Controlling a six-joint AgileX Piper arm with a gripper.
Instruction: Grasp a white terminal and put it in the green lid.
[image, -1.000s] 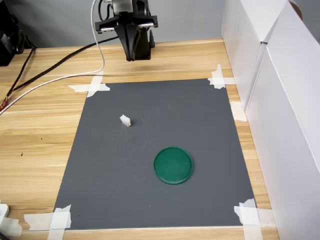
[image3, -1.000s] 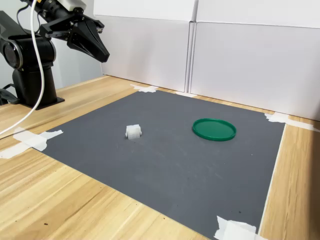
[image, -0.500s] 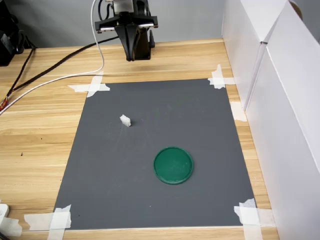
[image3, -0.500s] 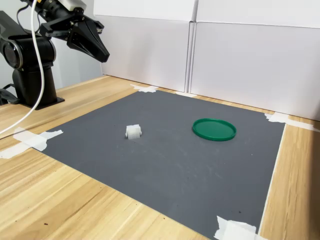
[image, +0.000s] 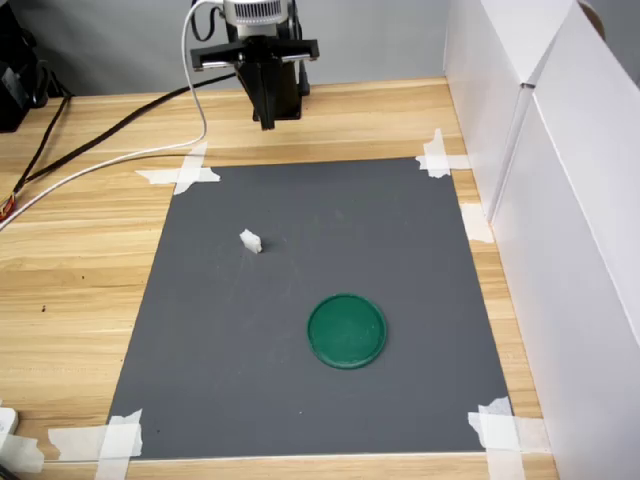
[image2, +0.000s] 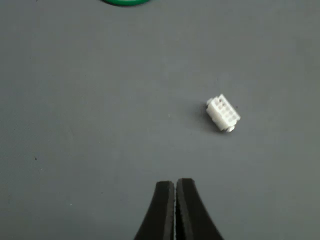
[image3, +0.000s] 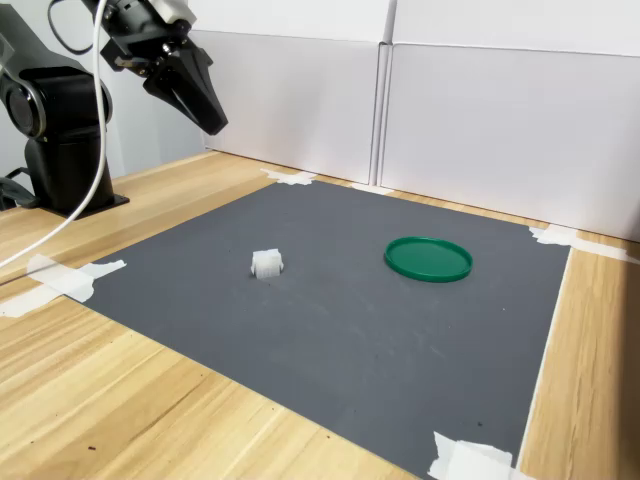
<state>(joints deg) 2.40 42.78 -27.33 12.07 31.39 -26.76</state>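
The white terminal (image: 250, 241) (image3: 267, 264) (image2: 223, 114) lies on the dark grey mat, toward the first exterior view's left. A flat round green lid (image: 346, 330) (image3: 428, 258) rests on the mat nearer the front in the first exterior view; only a sliver of the green lid (image2: 125, 2) shows in the wrist view. My gripper (image: 267, 122) (image3: 217, 125) (image2: 175, 186) hangs in the air above the mat's far edge, well away from both. Its two black fingers are pressed together with nothing between them.
The grey mat (image: 320, 300) is taped to a wooden table at its corners. White panels (image: 540, 150) wall off the first exterior view's right side. Cables (image: 110, 140) trail over the table near the arm's black base (image3: 60, 120).
The gripper has swung slightly forward toward the mat. Terminal and lid have not moved.
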